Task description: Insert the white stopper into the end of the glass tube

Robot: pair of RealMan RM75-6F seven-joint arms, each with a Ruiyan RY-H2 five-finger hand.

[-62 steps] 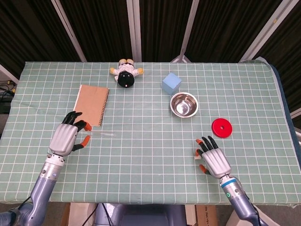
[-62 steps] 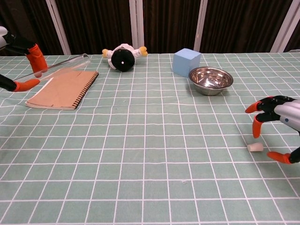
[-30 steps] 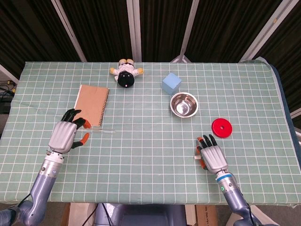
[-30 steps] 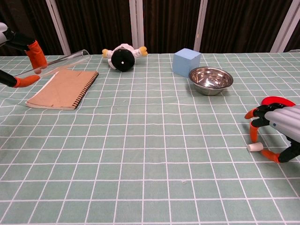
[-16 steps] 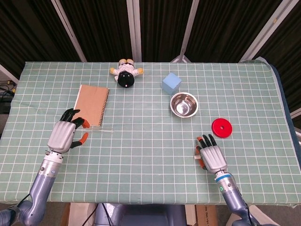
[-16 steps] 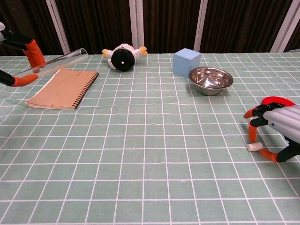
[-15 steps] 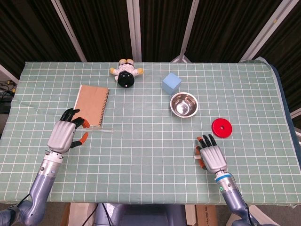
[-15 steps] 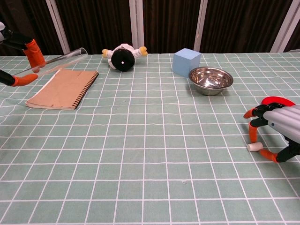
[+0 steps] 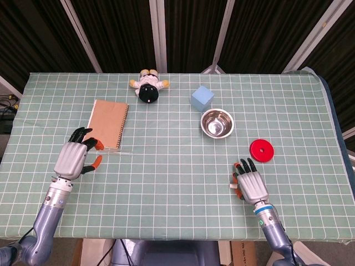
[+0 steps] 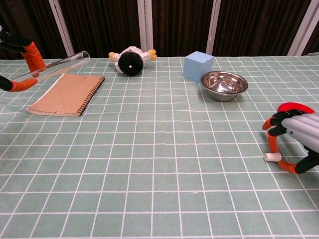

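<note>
1. Head view: high above the near edge, angled steeply down, far enough to take in the whole table.
2. Chest view: low, near-level, facing the far curtains, closer in.
3. Shared: notebook, bowl, probably both hands.

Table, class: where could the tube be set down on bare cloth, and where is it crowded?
Bare cloth runs down the middle, between the notebook and the steel bowl, to the near edge. The far right, with the blue cube, bowl and red disc, is crowded.
</note>
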